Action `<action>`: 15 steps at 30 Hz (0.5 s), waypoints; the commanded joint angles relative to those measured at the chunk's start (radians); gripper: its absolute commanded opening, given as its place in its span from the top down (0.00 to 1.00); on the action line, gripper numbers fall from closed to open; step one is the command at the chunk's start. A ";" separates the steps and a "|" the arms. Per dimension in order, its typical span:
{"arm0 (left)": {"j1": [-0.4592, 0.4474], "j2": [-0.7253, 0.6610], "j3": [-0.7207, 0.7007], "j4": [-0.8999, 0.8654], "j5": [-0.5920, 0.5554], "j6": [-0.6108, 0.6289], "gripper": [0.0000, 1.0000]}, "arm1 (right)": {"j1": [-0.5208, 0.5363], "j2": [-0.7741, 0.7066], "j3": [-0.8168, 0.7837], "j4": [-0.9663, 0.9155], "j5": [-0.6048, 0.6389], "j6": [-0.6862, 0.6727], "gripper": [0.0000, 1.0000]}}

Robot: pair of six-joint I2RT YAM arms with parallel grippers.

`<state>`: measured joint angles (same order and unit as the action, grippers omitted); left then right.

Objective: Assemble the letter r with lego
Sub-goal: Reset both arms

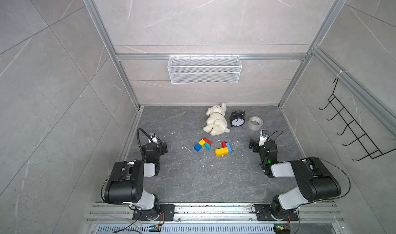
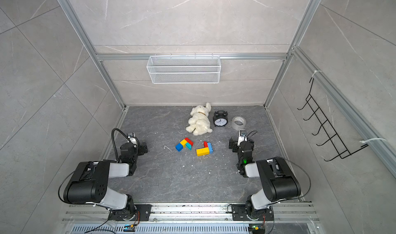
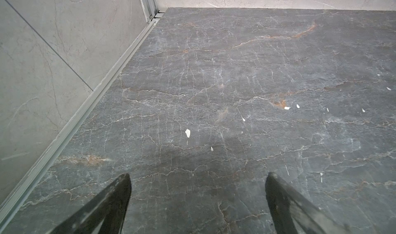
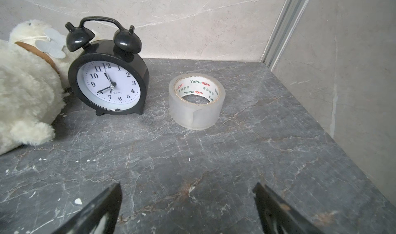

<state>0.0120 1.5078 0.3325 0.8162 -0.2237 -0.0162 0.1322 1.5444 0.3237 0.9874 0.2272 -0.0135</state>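
Note:
The lego lies in two clumps mid-table in both top views. One clump [image 1: 202, 144] [image 2: 184, 144] joins blue, yellow, red and teal bricks. The second clump [image 1: 223, 149] [image 2: 204, 149] has yellow bricks in front with a red and a blue brick behind. My left gripper [image 1: 158, 144] [image 3: 198, 175] hovers open to the left of the bricks, over bare table, with nothing between its fingers. On the right of the bricks my right gripper [image 1: 260, 142] [image 4: 187, 185] is open and empty too, facing the back right corner. Neither wrist view shows any lego.
A white plush dog [image 1: 216, 120] [image 4: 23, 93], a black alarm clock [image 1: 236, 120] [image 4: 109, 83] and a roll of clear tape [image 1: 255, 122] [image 4: 196, 102] stand behind the bricks. A wire basket [image 1: 204, 69] hangs on the back wall, a hook rack [image 1: 351, 132] on the right wall.

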 commanded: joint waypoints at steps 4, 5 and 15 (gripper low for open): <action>0.006 -0.006 0.018 0.056 0.013 -0.013 0.00 | 0.000 -0.009 0.006 -0.012 0.003 0.024 0.01; 0.005 -0.006 0.019 0.057 0.012 -0.013 0.00 | 0.001 -0.009 0.006 -0.012 0.003 0.024 0.01; 0.002 -0.017 -0.093 0.252 0.059 0.015 0.00 | -0.019 0.041 -0.188 0.420 -0.024 0.034 0.01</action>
<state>0.0120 1.5063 0.2913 0.8974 -0.1940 -0.0143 0.1287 1.5524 0.1940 1.1896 0.2245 -0.0017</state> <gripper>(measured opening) 0.999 0.992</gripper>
